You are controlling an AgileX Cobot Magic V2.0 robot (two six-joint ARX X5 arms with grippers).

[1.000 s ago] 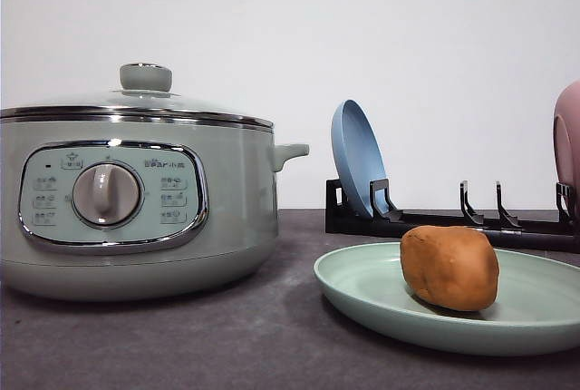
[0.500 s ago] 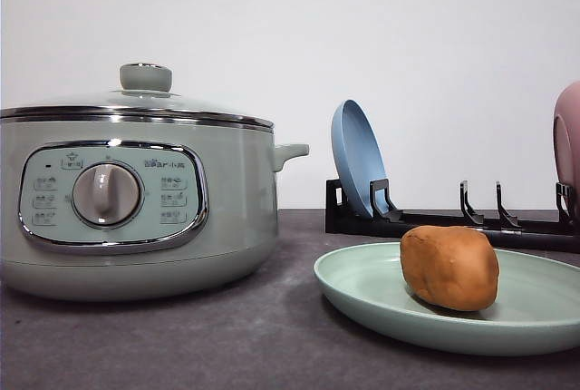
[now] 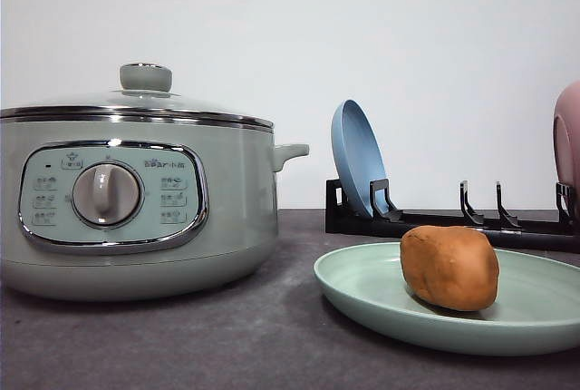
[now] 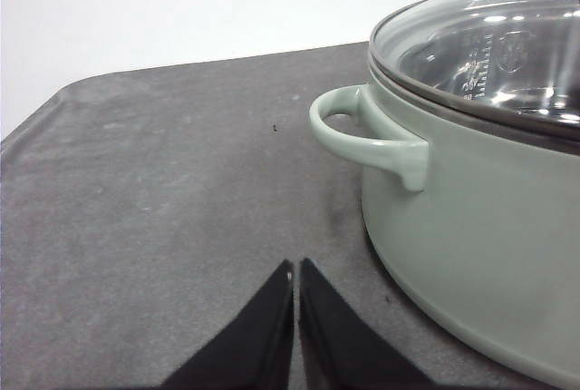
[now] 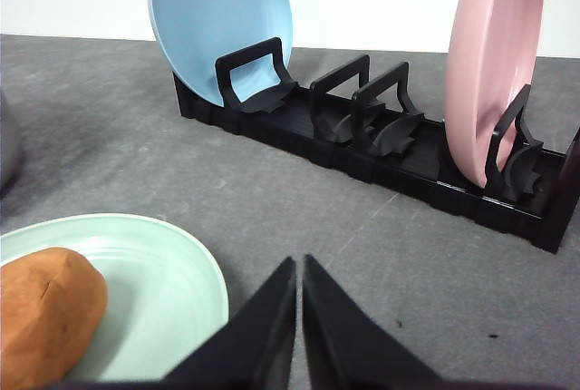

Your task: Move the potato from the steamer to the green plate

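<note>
The orange-brown potato (image 3: 449, 268) (image 5: 43, 314) lies on the pale green plate (image 3: 362, 292) (image 5: 163, 272), which rests flat on the dark table at the right front. The sage-green steamer (image 3: 136, 209) (image 4: 471, 227) stands at the left with its knobbed glass lid on. My left gripper (image 4: 296, 268) is shut and empty, low over the table beside the steamer's side handle (image 4: 362, 136). My right gripper (image 5: 299, 263) is shut and empty too, just past the plate's rim, apart from the potato.
A black dish rack (image 3: 435, 219) (image 5: 381, 150) stands behind the plate, holding an upright blue plate (image 3: 356, 158) (image 5: 222, 23) and an upright pink plate (image 3: 568, 141) (image 5: 494, 59). A white wall closes the back.
</note>
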